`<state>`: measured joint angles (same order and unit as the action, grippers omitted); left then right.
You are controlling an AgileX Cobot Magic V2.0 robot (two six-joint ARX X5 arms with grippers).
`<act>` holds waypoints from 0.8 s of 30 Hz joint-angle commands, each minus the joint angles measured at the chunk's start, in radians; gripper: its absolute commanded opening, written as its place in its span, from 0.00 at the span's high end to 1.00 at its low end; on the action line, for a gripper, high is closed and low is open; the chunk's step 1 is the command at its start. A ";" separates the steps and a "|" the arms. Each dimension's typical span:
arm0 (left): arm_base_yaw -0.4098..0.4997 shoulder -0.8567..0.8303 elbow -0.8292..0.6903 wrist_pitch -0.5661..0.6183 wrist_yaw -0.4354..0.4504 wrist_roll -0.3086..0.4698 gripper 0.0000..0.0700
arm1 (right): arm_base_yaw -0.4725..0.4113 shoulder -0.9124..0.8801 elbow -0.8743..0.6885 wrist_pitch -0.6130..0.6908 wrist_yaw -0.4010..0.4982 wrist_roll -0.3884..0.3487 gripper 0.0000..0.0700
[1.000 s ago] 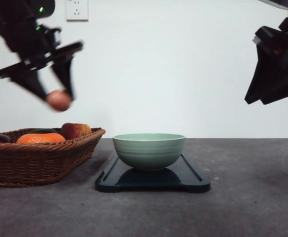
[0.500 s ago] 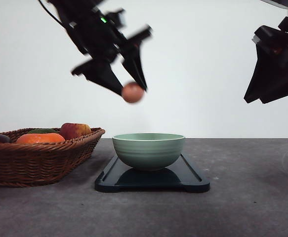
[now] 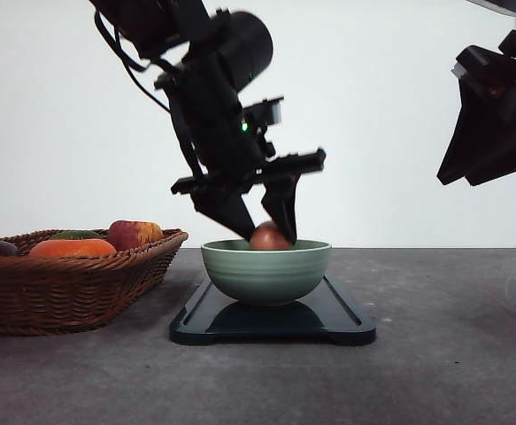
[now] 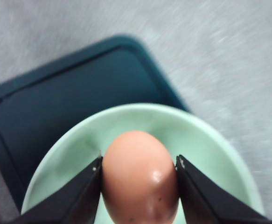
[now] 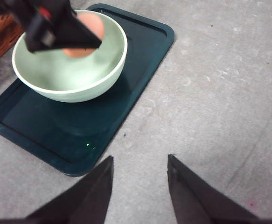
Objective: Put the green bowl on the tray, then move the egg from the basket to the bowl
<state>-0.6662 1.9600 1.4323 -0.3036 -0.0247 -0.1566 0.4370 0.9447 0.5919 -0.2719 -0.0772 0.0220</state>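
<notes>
Grey table (image 3: 452, 354) — egg (image 4: 140, 177) pinched between left jaws.

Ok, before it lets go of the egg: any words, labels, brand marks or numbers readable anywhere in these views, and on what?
None readable.
Green bowl: plain, no print.
Tray: plain, no mark.
Egg: no stamp, a few dark specks.
Basket: no tag.
Left gripper: a green light on the arm above it, no lettering.
Right gripper: plain black jaws.
</notes>
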 commanded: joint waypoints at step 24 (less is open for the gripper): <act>-0.010 0.079 0.033 -0.033 -0.006 0.010 0.44 | 0.005 0.007 0.003 0.010 -0.001 -0.002 0.68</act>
<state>-0.6662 2.0205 1.4377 -0.3361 -0.0275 -0.1559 0.4370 0.9448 0.5919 -0.2719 -0.0776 0.0223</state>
